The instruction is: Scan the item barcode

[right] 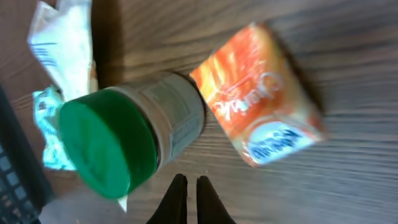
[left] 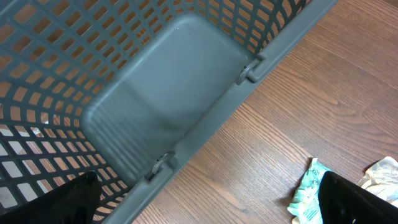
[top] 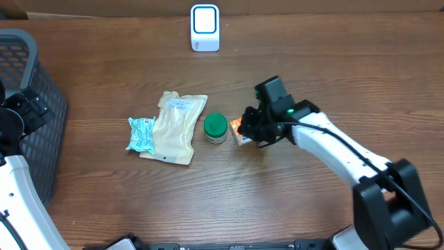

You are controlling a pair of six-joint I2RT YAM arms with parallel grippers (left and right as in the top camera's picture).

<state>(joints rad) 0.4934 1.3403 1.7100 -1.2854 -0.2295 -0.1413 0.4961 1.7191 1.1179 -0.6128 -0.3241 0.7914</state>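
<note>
Right gripper: jaws pressed together, holding nothing.
Orange box: just ahead of them, maybe the thing to scan.
Left gripper: jaws spread wide.

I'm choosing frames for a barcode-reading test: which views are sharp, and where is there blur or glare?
Right wrist: the orange box is smeared by blur and its print is unreadable; the green-lidded jar is soft too. Left wrist: sharp on the basket, evenly lit. Overhead: clear and evenly lit, with only the scanner face showing bright white.

Even soft light, right-wrist view blurred
</note>
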